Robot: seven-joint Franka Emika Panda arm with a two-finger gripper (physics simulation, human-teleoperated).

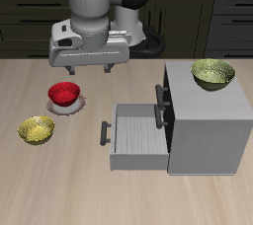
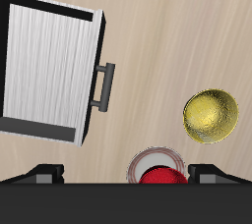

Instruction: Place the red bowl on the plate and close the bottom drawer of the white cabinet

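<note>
Gripper [image 1: 88,70] open, empty; bowl [image 1: 64,93] on plate [image 1: 65,107]. Drawer [image 1: 135,136] next: push w/ handle [image 1: 105,133] squarely, straight in.

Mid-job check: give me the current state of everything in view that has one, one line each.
red bowl: sitting on the plate, upright.
plate: on the table, under the red bowl.
bottom drawer: pulled out, nothing seen inside.
upper drawer: closed.
gripper: above the table beside the bowl, holding nothing; fingers apart.
olive-green bowl: upright on the cabinet top.
yellow-gold bowl: upright on the table.
</note>
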